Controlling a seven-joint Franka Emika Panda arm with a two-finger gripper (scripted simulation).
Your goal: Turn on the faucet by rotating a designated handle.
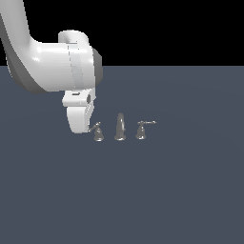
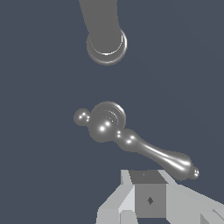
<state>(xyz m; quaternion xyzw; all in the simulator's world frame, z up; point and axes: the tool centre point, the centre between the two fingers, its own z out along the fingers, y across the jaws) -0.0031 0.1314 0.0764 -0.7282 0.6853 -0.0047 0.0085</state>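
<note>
The faucet stands mid-floor in the exterior view: a tall tapering spout (image 1: 120, 127) between two bell-based handles. The designated handle (image 1: 98, 133) is on the exterior view's left; its thin lever reaches toward my arm. The twin handle (image 1: 141, 130) has its lever pointing to the exterior view's right. My gripper (image 1: 90, 127) hangs right at the tip of the designated lever. In the wrist view the handle (image 2: 105, 123) fills the middle and its lever (image 2: 168, 159) runs toward my gripper (image 2: 148, 192), which sits just beside the lever's tip. The fingers show no gap and hold nothing.
The spout's round base (image 2: 106, 43) shows in the wrist view beyond the handle. My thick white arm (image 1: 52, 66) fills the exterior view's upper left. The floor (image 1: 181, 190) is flat dark grey.
</note>
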